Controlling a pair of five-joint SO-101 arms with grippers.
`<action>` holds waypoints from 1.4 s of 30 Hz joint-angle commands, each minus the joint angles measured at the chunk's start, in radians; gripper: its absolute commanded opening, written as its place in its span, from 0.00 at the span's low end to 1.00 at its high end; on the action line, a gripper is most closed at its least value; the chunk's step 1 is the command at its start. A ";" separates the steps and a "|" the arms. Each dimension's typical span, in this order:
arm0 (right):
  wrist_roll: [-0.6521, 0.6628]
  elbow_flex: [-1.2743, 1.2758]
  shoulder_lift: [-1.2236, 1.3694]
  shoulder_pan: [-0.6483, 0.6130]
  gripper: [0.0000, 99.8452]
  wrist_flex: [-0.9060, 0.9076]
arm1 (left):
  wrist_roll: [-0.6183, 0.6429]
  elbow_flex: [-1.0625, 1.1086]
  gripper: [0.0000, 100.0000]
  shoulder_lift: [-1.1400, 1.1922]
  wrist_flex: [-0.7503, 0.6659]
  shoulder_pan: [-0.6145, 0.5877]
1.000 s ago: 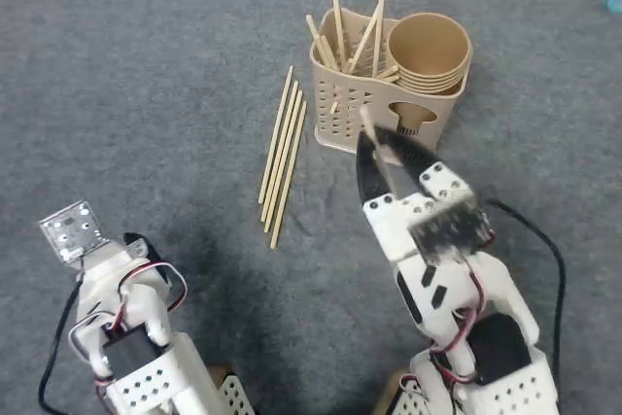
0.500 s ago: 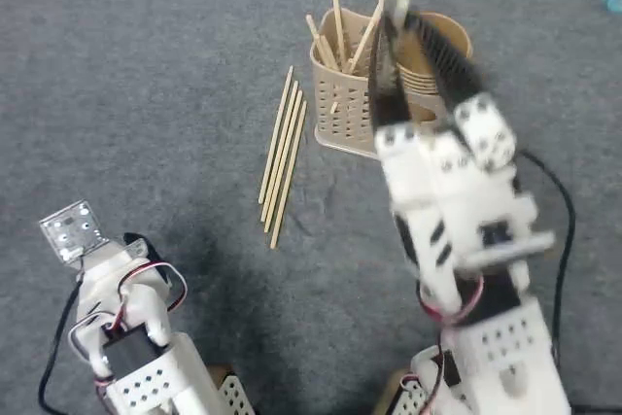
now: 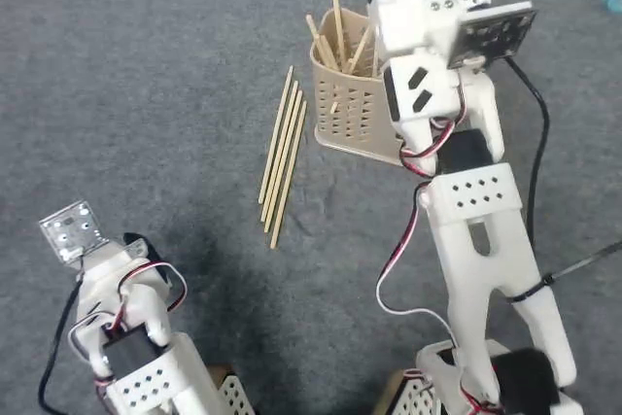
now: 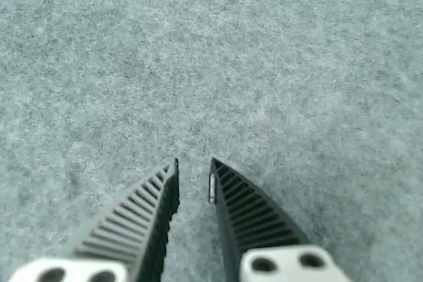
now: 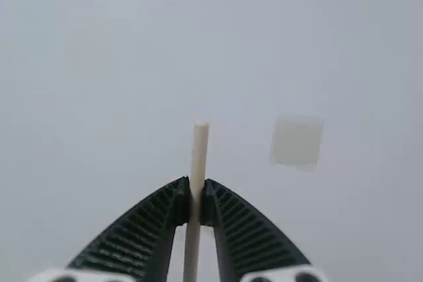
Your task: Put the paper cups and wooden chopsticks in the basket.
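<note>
My right claw (image 5: 193,193) is pinched shut on one chopstick (image 5: 199,143), whose tip pokes out past my fingertips against a pale wall (image 5: 99,44). In the high view my right arm (image 3: 457,143) stands tall at the upper right of the frame, over the right side of the basket (image 3: 350,109). Several sticks (image 3: 335,31) stand in the basket's left part. A row of loose chopsticks (image 3: 282,157) lies side by side on the grey carpet (image 3: 146,94), just left of the basket. My left arm (image 3: 126,318) sits at the lower left. My left claw (image 4: 193,173) hangs over bare carpet, parted a little and gripping nothing.
</note>
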 commanded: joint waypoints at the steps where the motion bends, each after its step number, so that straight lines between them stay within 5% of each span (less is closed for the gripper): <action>1: -0.040 0.041 -0.012 0.007 0.01 -0.024 | -0.006 -0.005 0.07 -0.018 0.002 0.005; 7: -0.040 0.201 -0.001 0.004 0.01 -0.025 | -0.006 -0.005 0.07 -0.018 0.002 0.005; 12: -0.038 0.226 -0.010 -0.010 0.19 -0.016 | -0.006 -0.005 0.07 -0.018 0.002 0.005; 15: -0.037 0.169 -0.035 -0.012 0.16 0.019 | -0.006 -0.005 0.07 -0.018 0.002 0.005; 21: -0.055 -0.051 -0.168 -0.012 0.10 0.400 | -0.006 -0.005 0.07 -0.018 0.002 0.003; 25: -0.218 -0.160 -0.265 -0.013 0.09 0.717 | -0.006 -0.005 0.07 -0.018 0.002 0.002; 32: -0.284 -0.149 -0.337 -0.245 0.09 1.164 | -0.006 -0.005 0.07 -0.018 0.002 0.002; 37: -0.285 0.032 -0.332 -0.366 0.09 1.152 | -0.006 -0.005 0.07 -0.018 0.002 0.002; 42: -0.350 0.339 -0.331 -0.392 0.09 0.874 | -0.006 -0.005 0.07 -0.018 0.002 0.002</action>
